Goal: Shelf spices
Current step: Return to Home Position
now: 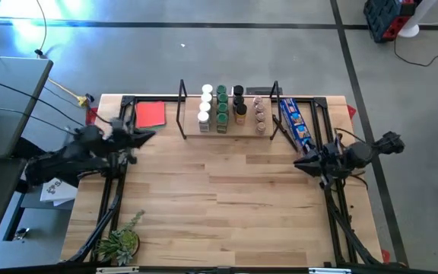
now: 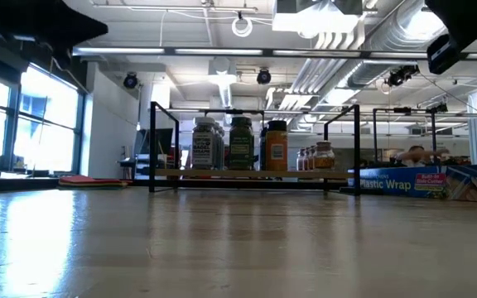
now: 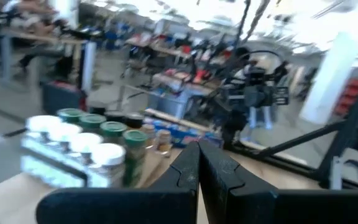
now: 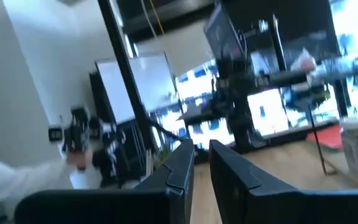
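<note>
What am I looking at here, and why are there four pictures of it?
This is a robot with two dark arms at a wooden table, each ending in a two-finger gripper. One picture looks down from above, one looks level across the table top, and two come from cameras on the arms' wrists. On the table are a shelf holding rows of spice jars, a red square, a blue box and a plant. The arms sit at the table's left and right sides. The left gripper is shut, the right gripper slightly open; neither holds anything.
</note>
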